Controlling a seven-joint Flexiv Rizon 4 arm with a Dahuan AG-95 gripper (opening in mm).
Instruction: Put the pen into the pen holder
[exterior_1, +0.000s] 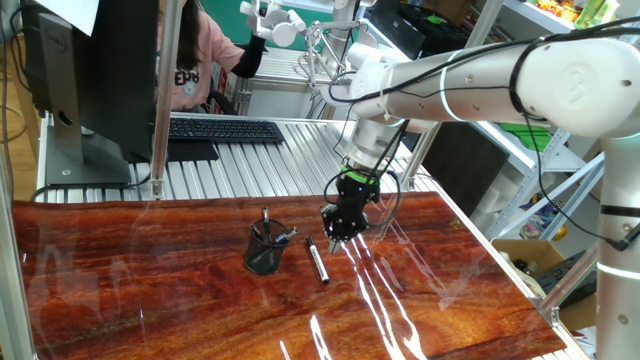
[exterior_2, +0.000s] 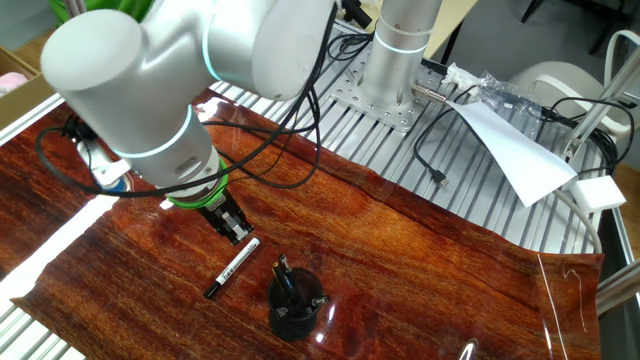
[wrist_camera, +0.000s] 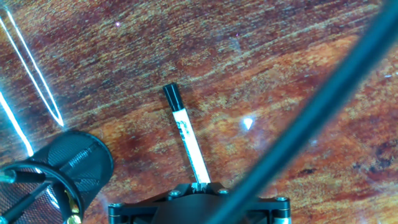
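In one fixed view my fingers (exterior_1: 336, 236) hang just above the reddish bench (exterior_1: 150, 290), right beside the upper end of the pen (exterior_1: 317, 259), which lies flat on the wood. The pen holder (exterior_1: 266, 249) stands upright just to the pen's side, apart from it, with a couple of dark pens already poking out of its rim. From here I cannot tell how wide my fingers are parted.

In the other fixed view the pen (exterior_2: 232, 267) lies slantwise on the bench (exterior_2: 420, 240), its white barrel toward my fingers (exterior_2: 240, 236) and its black cap pointing away. My fingers sit at the white end, very near or over it; nothing looks lifted. The pen holder (exterior_2: 296, 301) stands close by, near the pen's middle but not touching it.

In the hand view the pen (wrist_camera: 186, 138) runs from its black cap up the frame down under my mount at the bottom edge. My fingertips themselves are out of sight, so I cannot say how far apart they are, nor whether they touch the barrel. The mesh pen holder (wrist_camera: 65, 171) shows at the lower left.

I judge this as the approach to the grasp: the pen is on the bench, not held. Next I should settle over the barrel, close across it, then lift and tip it upright over the rim.
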